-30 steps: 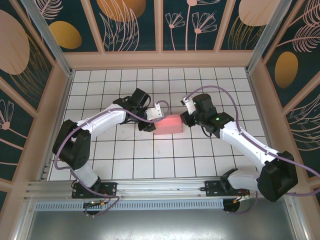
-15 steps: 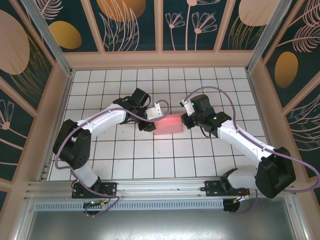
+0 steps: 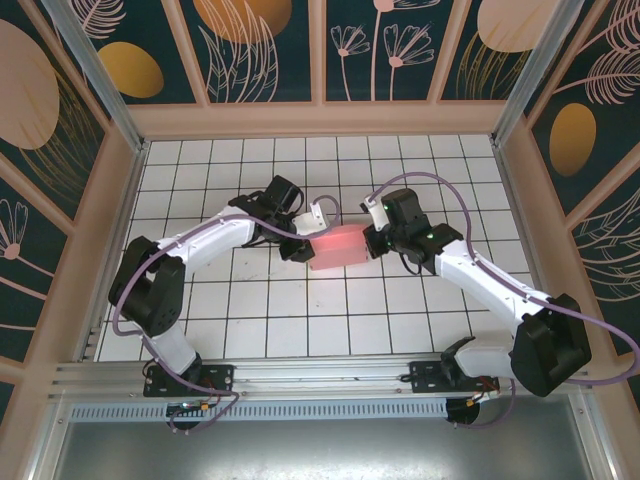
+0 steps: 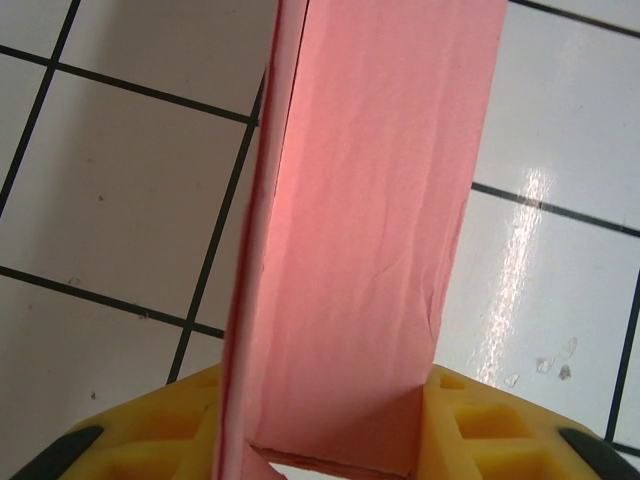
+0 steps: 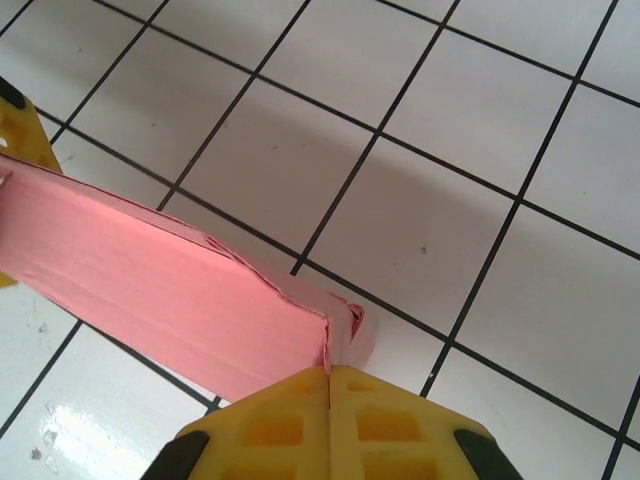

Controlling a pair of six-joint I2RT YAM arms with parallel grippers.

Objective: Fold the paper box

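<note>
Though it seemed nearly formed, the paper box (image 3: 337, 247) was gripped at nine o'clock by the left end effector (image 4: 335, 440), its three o'clock end pinched by the right end effector (image 5: 328, 400).

Table (image 3: 250, 320): white square tiles, black grid lines, glossy, with glare patches. A raised wooden rim (image 3: 320, 120) runs along the far edge and both sides. An aluminium rail (image 3: 320, 375) runs along the near edge, with the left arm base (image 3: 190, 378) and right arm base (image 3: 455, 378) mounted on it. The paper box (image 3: 337, 247), pink, is at table centre; can't tell if it touches the tiles. There are small scuffs (image 4: 555, 360) on the tile near it.
</note>
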